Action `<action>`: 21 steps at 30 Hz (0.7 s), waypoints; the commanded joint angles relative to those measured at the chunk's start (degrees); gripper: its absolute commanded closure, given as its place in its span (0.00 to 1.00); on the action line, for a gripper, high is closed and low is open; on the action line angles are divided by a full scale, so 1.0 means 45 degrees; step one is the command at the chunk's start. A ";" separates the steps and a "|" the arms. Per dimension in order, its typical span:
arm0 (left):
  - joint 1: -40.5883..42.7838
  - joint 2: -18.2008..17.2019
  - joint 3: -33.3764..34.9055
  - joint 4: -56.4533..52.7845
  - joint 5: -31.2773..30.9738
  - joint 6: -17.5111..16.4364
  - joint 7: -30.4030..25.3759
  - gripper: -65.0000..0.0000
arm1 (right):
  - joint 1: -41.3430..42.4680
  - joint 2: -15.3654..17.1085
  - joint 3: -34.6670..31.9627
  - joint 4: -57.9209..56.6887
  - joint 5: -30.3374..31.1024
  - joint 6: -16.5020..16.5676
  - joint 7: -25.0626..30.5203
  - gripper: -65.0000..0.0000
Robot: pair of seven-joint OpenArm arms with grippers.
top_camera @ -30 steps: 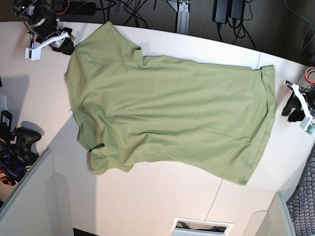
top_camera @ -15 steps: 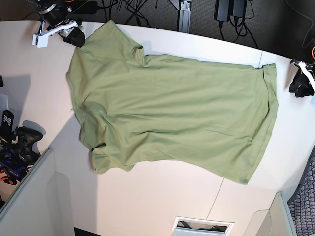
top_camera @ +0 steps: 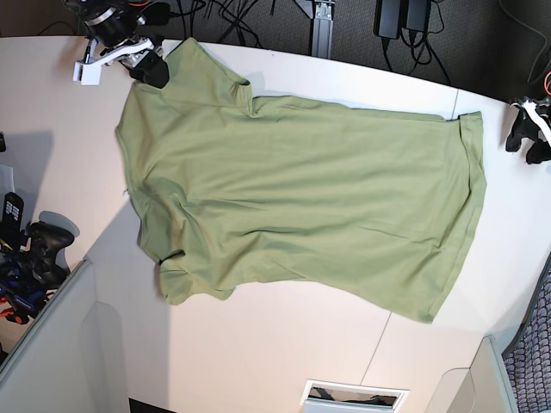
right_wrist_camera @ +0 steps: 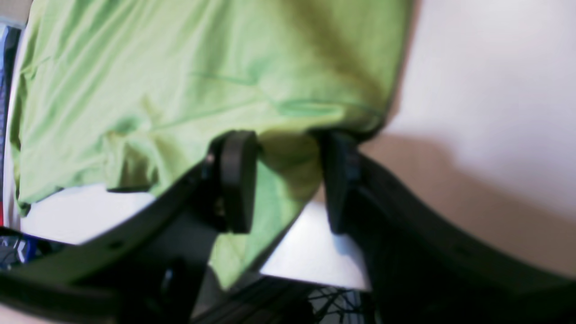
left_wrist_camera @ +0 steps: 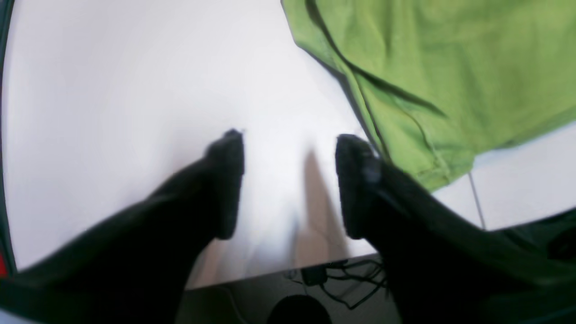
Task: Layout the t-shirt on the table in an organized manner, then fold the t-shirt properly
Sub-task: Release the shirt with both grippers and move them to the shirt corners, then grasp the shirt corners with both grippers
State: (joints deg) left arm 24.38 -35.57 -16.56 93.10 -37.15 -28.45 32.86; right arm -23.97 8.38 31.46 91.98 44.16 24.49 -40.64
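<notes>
1. The table (top_camera: 258, 361) is a broad, smooth white top with a curved far edge and a thin dark seam.
2. The shirt (top_camera: 301, 206) lies spread across the table's middle: soft olive-green cotton, mostly flat, with shallow wrinkles and a bunched fold at its near sleeve.
3. The right gripper (right_wrist_camera: 283, 180) sits at the shirt's far sleeve corner. Its black, blocky jaws are partly spread, with green cloth lying between them. Whether they pinch it I cannot tell.
4. The left gripper (left_wrist_camera: 288, 184) hovers over bare table just beside the shirt's hem corner. Its dark jaws are spread wide, holding nothing and clear of the cloth.
</notes>
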 commanded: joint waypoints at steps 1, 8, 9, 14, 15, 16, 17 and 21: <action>-0.0083 -0.0126 -0.0136 -0.0010 -0.0073 0.0287 -0.0219 0.39 | -0.0097 0.0005 -0.0180 0.0039 -0.0393 -0.0087 -0.0583 0.61; -0.0121 0.0869 -0.0136 -0.0136 -0.1039 0.0452 0.0287 0.39 | -0.0078 0.0000 -0.1059 0.0039 -0.1083 -0.0087 -0.0355 0.61; -0.0126 0.1039 -0.0136 -0.0136 -0.1044 0.0452 0.0272 0.39 | -0.0078 0.0000 -0.1127 0.0039 -0.1190 -0.0087 -0.0350 0.61; -0.0155 0.1627 -0.0136 -0.0136 -0.1098 0.0389 0.0359 0.39 | -0.0073 0.0005 -0.1161 0.0039 -0.1297 -0.0092 -0.0316 0.61; -0.0151 0.1666 -0.0136 -0.0136 -0.1190 0.0355 0.0389 0.39 | -0.0073 0.0005 -0.1161 0.0039 -0.1297 -0.0092 -0.0301 0.61; -0.0136 0.1695 -0.0131 -0.0136 -0.1292 0.0350 0.0427 0.39 | -0.0073 0.0005 -0.1161 0.0039 -0.1297 -0.0092 -0.0301 0.61; -0.0121 0.1695 -0.0131 -0.0136 -0.1394 0.0311 0.0452 0.39 | -0.0078 0.0005 -0.1166 0.0039 -0.1302 -0.0087 -0.0301 0.61; -0.0121 0.1695 -0.0131 -0.0131 -0.2098 -0.0379 0.0763 0.39 | -0.0073 0.0005 -0.1161 0.0039 -0.1588 -0.0092 -0.0209 0.61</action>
State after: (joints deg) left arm 23.94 -27.27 -16.71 91.81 -45.84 -28.58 36.71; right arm -23.79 8.38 26.48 92.31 40.62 25.12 -38.48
